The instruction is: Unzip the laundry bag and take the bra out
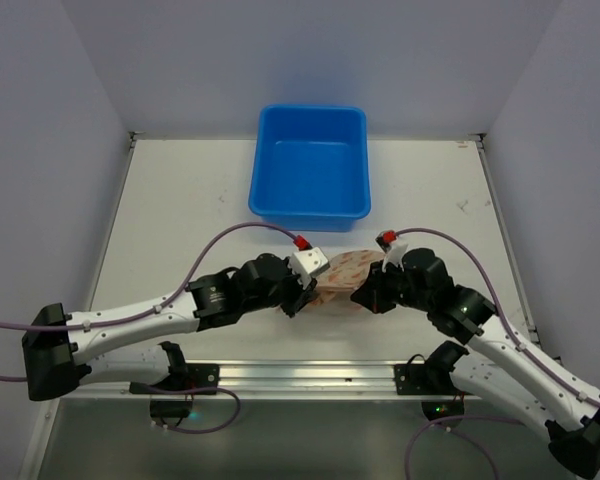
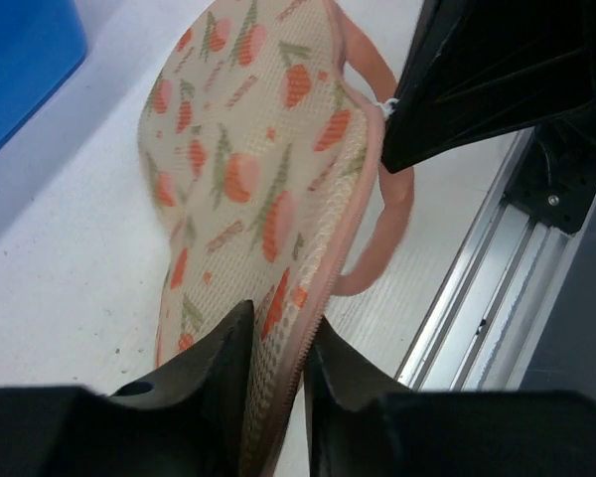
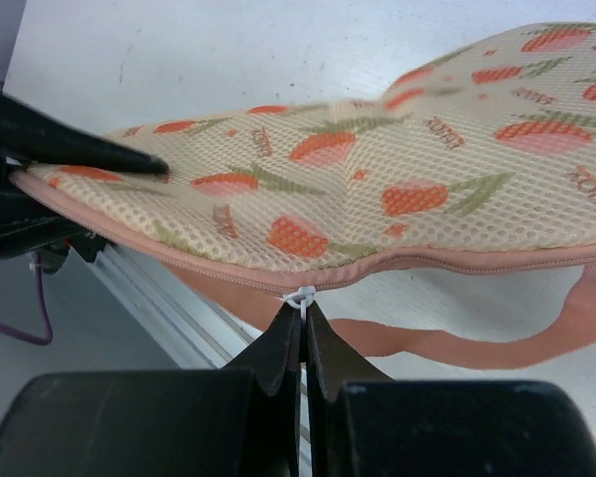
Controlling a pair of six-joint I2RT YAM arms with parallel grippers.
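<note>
The laundry bag [image 1: 342, 272], cream mesh with an orange-pink print and pink zipper edging, is held up above the table between both grippers. My left gripper [image 1: 305, 295] is slightly open around the bag's zippered edge [image 2: 313, 288], with one finger on each side of the fabric [image 2: 278, 323]. My right gripper [image 1: 365, 298] is shut on the small white zipper pull [image 3: 301, 295] at the bag's near edge [image 3: 303, 308]. The zipper looks closed along the visible edge. The bra is hidden.
A blue plastic tub [image 1: 310, 165] stands behind the bag at the table's middle back. The bag's pink loop handle [image 3: 477, 343] hangs from the bag above the table. White walls enclose the table on three sides.
</note>
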